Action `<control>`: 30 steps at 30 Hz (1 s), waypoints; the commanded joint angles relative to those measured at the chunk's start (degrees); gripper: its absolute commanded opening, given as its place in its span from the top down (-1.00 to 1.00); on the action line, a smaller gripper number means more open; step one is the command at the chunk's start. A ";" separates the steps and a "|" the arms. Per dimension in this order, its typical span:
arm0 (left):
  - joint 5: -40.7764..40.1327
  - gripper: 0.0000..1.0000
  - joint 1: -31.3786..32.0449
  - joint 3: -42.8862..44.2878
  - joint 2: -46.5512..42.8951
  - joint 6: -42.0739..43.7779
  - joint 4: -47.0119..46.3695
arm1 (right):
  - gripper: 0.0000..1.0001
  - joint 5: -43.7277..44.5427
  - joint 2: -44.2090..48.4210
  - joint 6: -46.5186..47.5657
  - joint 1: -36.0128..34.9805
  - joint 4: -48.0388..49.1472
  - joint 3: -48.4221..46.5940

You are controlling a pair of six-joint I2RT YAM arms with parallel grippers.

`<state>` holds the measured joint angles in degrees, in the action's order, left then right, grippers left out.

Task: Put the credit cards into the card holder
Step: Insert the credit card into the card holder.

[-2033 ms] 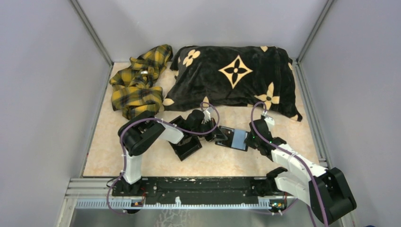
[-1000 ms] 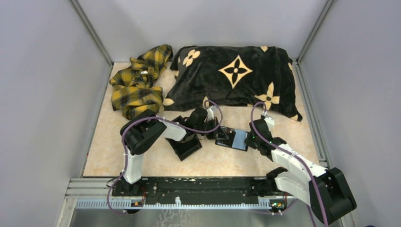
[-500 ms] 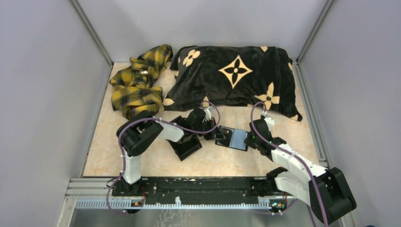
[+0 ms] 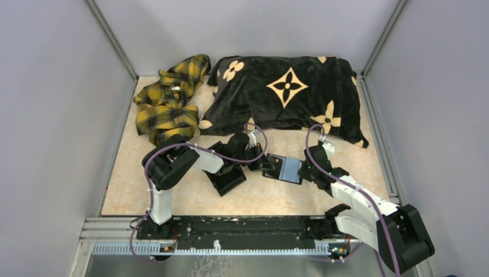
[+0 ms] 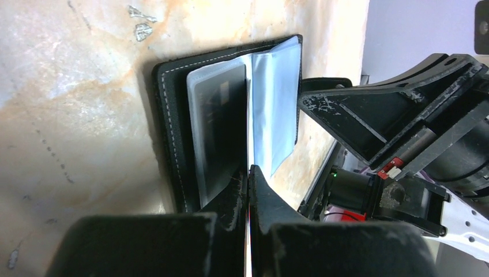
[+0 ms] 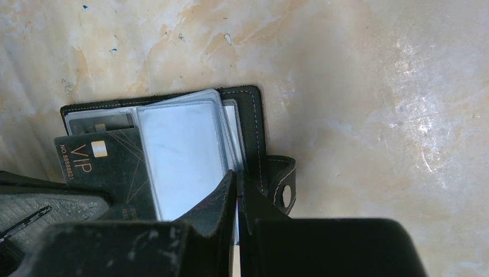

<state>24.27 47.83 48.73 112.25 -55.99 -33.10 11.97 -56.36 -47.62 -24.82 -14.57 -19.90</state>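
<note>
Left gripper is clenching the black VIP credit card, holding it tilted over the left half of the open card holder, which is lying mid-tabletop. Right gripper is pinching the holder's right-hand flap and clear sleeves.

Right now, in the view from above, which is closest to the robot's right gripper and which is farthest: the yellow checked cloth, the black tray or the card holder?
1. card holder: pinched by the right gripper, on its left side.
2. black tray: farther to the left, at about the same depth.
3. yellow checked cloth: far off at the back left.
</note>
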 commanded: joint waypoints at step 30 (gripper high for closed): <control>8.70 1.00 -0.11 -0.08 4.12 -2.11 -11.41 | 0.93 1.70 0.59 0.68 0.91 -2.98 0.31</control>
<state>31.46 47.75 49.56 115.52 -57.52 -40.56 12.16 -56.25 -47.62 -24.82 -14.70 -19.90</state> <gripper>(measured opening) 0.008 0.036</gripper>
